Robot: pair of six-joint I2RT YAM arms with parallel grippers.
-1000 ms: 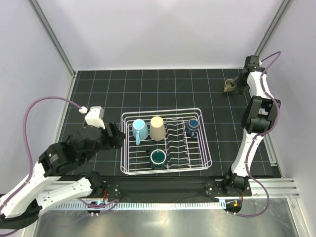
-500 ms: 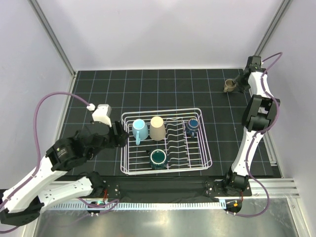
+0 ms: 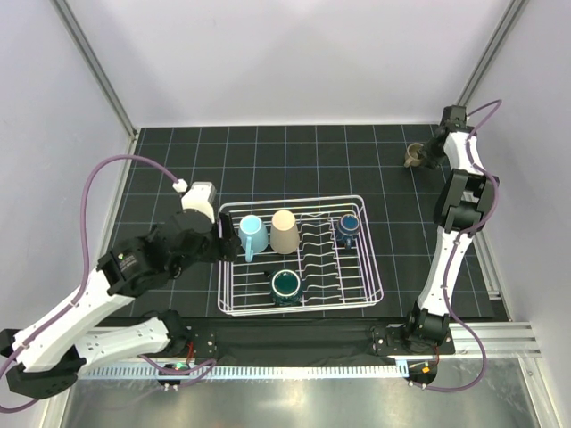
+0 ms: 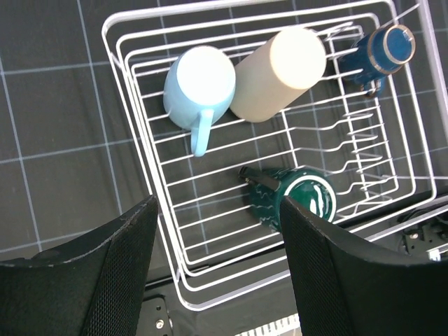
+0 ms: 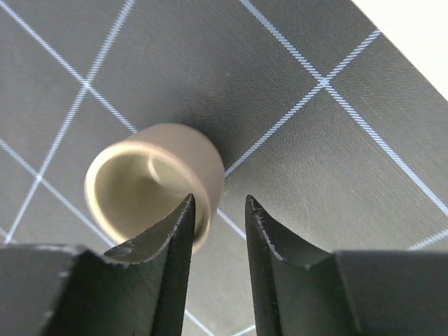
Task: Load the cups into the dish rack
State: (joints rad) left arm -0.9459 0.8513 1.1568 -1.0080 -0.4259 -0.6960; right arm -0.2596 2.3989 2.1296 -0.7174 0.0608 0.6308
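Note:
The white wire dish rack (image 3: 223,267) holds a light blue mug (image 3: 251,234), a beige handleless cup (image 3: 285,230), a small dark blue mug (image 3: 348,226) and a teal-green mug (image 3: 286,285). My left gripper (image 3: 223,245) hovers over the rack's left side, open and empty. In its wrist view (image 4: 217,203) the rack (image 4: 143,175) and the teal-green mug (image 4: 301,199) lie below. A small tan mug (image 3: 414,155) stands on the mat at the far right. My right gripper (image 5: 219,199) straddles that tan mug's (image 5: 150,178) near wall. Its jaws are narrow, with a gap still showing.
The black gridded mat (image 3: 178,160) covers the table, bounded by white walls and metal posts. The tan mug sits close to the back right corner. A purple cable (image 3: 98,192) loops above the left arm.
My left arm has shifted slightly right toward the rack's left edge. The right gripper's jaws have narrowed around the tan mug's wall.

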